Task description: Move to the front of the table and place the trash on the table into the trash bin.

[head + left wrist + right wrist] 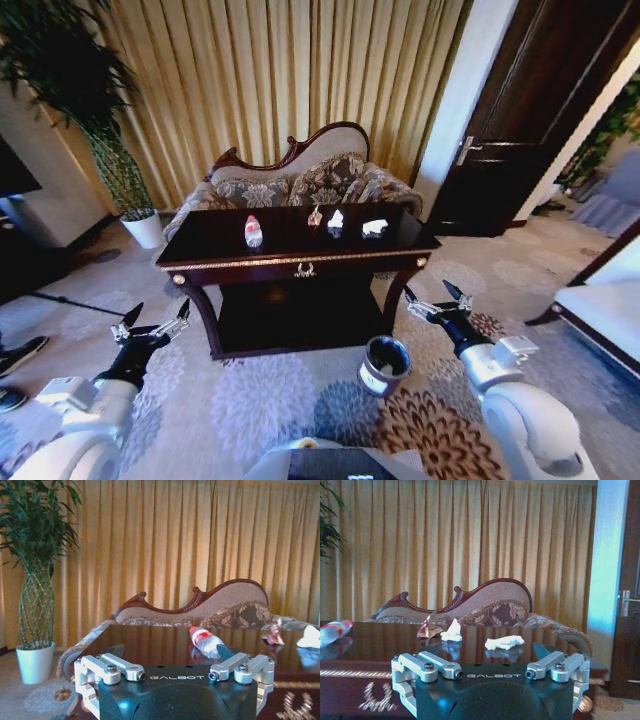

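Gold curtains back the dark worktop [215,262]; bottle [253,232], wrapper [315,216] and paper [374,228] lie on it. Left gripper [156,322] and right gripper [431,298] hover low, fingers wide (nothing held). Bin [385,364] stands near right: better roll closer, squarely.

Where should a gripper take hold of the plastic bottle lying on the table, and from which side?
Probably across its labelled middle, coming from above. The bottle lies on its side on the table, red cap toward the sofa, so the rounded body offers two opposite flanks. The open left gripper hangs nearer.
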Robot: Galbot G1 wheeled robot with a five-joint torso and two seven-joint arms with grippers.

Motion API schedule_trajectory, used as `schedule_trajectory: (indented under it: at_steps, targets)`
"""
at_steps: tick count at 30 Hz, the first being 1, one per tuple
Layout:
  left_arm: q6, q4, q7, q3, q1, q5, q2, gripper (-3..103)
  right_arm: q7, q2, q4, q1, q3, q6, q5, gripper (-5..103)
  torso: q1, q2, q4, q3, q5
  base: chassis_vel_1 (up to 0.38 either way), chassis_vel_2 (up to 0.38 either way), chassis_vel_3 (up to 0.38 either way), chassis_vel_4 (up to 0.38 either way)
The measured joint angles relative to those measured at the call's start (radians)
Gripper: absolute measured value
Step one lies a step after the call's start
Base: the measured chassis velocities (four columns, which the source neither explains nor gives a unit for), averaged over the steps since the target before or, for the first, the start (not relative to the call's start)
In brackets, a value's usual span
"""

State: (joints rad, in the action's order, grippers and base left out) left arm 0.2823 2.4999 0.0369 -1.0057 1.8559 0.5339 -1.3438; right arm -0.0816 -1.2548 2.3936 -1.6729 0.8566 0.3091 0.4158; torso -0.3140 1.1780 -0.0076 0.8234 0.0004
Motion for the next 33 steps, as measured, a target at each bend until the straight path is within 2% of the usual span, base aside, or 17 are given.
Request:
schedule_trajectory:
  at_steps: [4, 9, 14, 17, 18, 19, 22, 24, 25, 30, 33]
  targets:
    - [0.0, 0.0, 0.0, 0.004, 0.0, -0.001, -0.001, 100, -0.002, -0.001, -0.001, 0.001, -0.007, 0.0, -0.001, 100, -0.001, 0.0, 0.0001, 0.0, -0.0012, -0.303, 0.316, 0.328, -0.34]
    - [0.0, 0.0, 0.0, 0.008, 0.001, -0.001, -0.005, 100, -0.001, -0.002, -0.019, 0.016, -0.02, 0.001, 0.008, 100, -0.001, -0.001, 0.0001, 0.0, -0.0001, -0.229, 0.218, 0.227, -0.242]
    - [0.0, 0.0, 0.0, 0.009, 0.002, -0.002, -0.006, 100, 0.013, 0.015, -0.044, 0.06, -0.026, 0.055, 0.051, 100, -0.001, 0.0, -0.0001, 0.0, -0.0003, -0.062, 0.047, 0.042, -0.05]
    - [0.0, 0.0, -0.001, 0.009, 0.006, -0.004, -0.007, 100, 0.049, 0.038, -0.068, 0.11, -0.042, 0.107, 0.095, 100, 0.001, 0.0, 0.0, -0.001, -0.0003, 0.016, -0.017, -0.033, 0.015]
    - [0.0, 0.0, -0.001, 0.009, 0.01, -0.006, -0.008, 100, 0.073, 0.06, -0.1, 0.16, -0.054, 0.146, 0.126, 100, 0.001, 0.001, 0.0, -0.001, -0.0005, 0.029, -0.045, -0.052, 0.036]
    - [0.0, 0.0, -0.001, 0.009, 0.01, -0.006, -0.008, 100, 0.073, 0.06, -0.1, 0.16, -0.054, 0.146, 0.126, 100, 0.001, 0.001, 0.0, -0.001, -0.0005, 0.029, -0.045, -0.052, 0.036]
    - [0.001, 0.0, -0.002, 0.003, 0.018, -0.007, -0.005, 100, 0.109, 0.114, -0.198, 0.281, -0.066, 0.204, 0.173, 100, 0.001, 0.001, 0.0002, 0.0, -0.0003, 0.013, -0.015, -0.017, 0.014]
    - [0.001, 0.0, -0.003, 0.001, 0.018, -0.007, -0.004, 100, 0.113, 0.121, -0.21, 0.295, -0.068, 0.21, 0.181, 100, 0.001, 0.0, 0.0001, 0.0, -0.0003, 0.0, 0.0, 0.0, 0.0]
    - [0.003, 0.0, -0.004, -0.003, 0.02, -0.007, 0.0, 100, 0.135, 0.154, -0.267, 0.357, -0.078, 0.229, 0.213, 100, 0.0, 0.0, 0.0001, 0.0, -0.0002, 0.0, 0.0, 0.0, 0.0]
    - [0.006, 0.0, -0.005, 0.002, 0.024, -0.014, -0.002, 100, 0.163, 0.203, -0.368, 0.469, -0.118, 0.252, 0.242, 100, -0.001, 0.0, 0.0, 0.0, -0.0002, 0.0, 0.0, 0.0, 0.0]
    - [0.006, 0.0, -0.006, 0.004, 0.028, -0.018, -0.005, 100, 0.172, 0.213, -0.399, 0.505, -0.139, 0.256, 0.244, 100, 0.0, 0.0, 0.0, 0.0, -0.0003, 0.0, 0.0, 0.0, 0.0]
